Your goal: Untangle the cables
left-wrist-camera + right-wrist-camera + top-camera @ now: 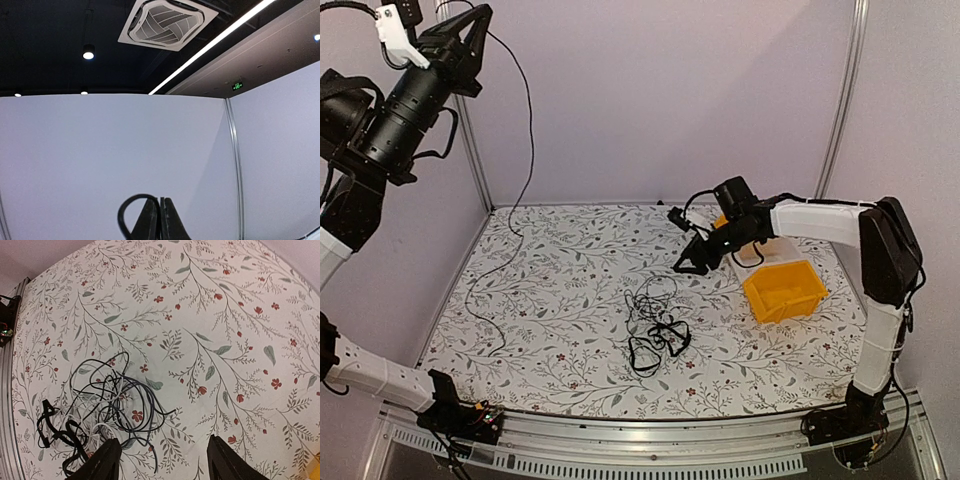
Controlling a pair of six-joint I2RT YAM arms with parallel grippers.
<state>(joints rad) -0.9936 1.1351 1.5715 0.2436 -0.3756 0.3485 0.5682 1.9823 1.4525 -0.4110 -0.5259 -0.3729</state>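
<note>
Black cable hangs vertically from clamping left tool; right tool stands spread.

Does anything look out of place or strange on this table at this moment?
Yes. One black cable hangs from the raised, shut left end effector down to the left side of the table, far from the tangled pile in the middle.

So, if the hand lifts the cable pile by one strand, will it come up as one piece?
Probably floppy: the black cable hanging from the left hand droops in a slack curve. The cable pile looks interlooped, so likely several strands would drag along. Being thin, it seems light.
</note>
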